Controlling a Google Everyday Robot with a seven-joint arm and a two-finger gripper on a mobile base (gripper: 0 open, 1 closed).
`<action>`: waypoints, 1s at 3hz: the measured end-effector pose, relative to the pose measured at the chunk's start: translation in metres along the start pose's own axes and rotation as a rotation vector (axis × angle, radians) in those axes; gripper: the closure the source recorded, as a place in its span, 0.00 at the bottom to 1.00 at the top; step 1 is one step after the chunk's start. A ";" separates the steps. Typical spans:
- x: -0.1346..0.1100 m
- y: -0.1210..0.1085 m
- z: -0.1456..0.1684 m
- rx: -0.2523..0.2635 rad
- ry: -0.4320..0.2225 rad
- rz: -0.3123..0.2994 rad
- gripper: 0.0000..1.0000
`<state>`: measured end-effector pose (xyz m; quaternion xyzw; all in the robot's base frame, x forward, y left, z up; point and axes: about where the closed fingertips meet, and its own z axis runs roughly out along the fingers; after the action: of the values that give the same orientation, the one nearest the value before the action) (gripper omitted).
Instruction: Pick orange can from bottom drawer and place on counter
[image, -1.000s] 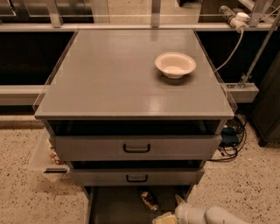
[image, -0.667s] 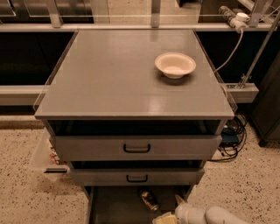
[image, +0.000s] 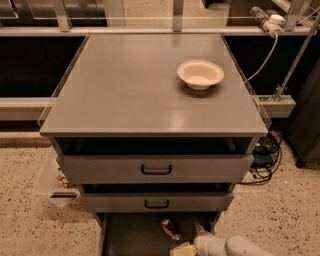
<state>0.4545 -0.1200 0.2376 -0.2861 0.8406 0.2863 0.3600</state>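
The arm has shifted slightly since the earlier frames; it sits a little lower than it was. Counter (image: 125, 90) surface carries a bowl (image: 200, 75). Bottom drawer (image: 130, 236) stands open. Gripper (image: 191, 239) sits low at the drawer's right front, fingers apparently spread and empty. Orange can (image: 171, 229) lies on the drawer floor just left of it, ungrasped. Judged: approach before the grasp.

We note grey bench (image: 130, 95): flat top, slightly glossy, clear edge guards along sides. We see one pale bowl (image: 200, 74) upright on it, right rear area. Bottom drawer (image: 130, 237) open below; orange can (image: 171, 229) on its floor. Pincer (image: 189, 242) low in drawer, just right of can.
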 end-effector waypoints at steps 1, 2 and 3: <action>0.002 -0.011 0.023 0.007 -0.009 -0.035 0.00; -0.004 -0.019 0.045 0.018 -0.003 -0.090 0.00; -0.004 -0.020 0.064 0.036 0.005 -0.100 0.00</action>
<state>0.4984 -0.0883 0.1982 -0.3220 0.8311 0.2521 0.3770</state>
